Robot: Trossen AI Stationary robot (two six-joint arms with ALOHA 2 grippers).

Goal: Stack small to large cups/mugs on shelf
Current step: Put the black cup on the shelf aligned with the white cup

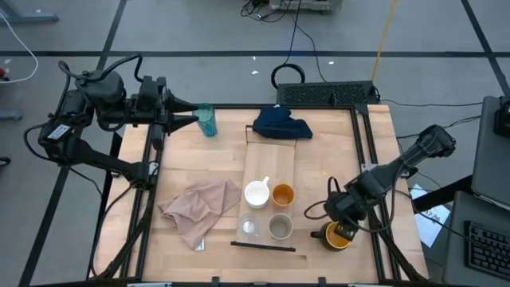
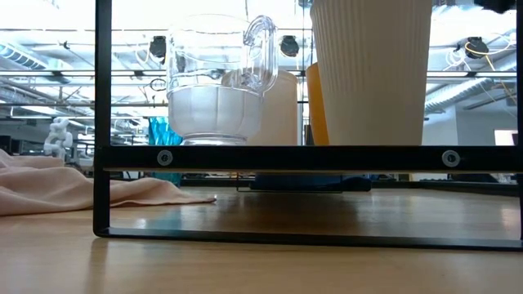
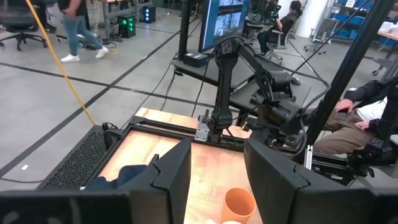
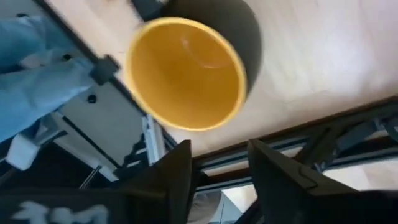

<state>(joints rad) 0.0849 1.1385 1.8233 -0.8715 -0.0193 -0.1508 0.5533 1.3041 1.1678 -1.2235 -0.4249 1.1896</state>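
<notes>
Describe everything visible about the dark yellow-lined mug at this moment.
The dark yellow-lined mug has a dark outer wall and a glossy yellow inside, and looks empty. It sits on the wooden tabletop near the right frame rail, off the shelf where four smaller cups stand. In the high view the right gripper hangs right over it, partly covering its rim. The right wrist view shows its fingers apart and the mug beyond them, not between them. Its handle shows at the left in the high view.

Overhead camera slanting down, table-level camera close behind the shelf [image 2: 302, 157], two wrist cameras past their claws.
</notes>
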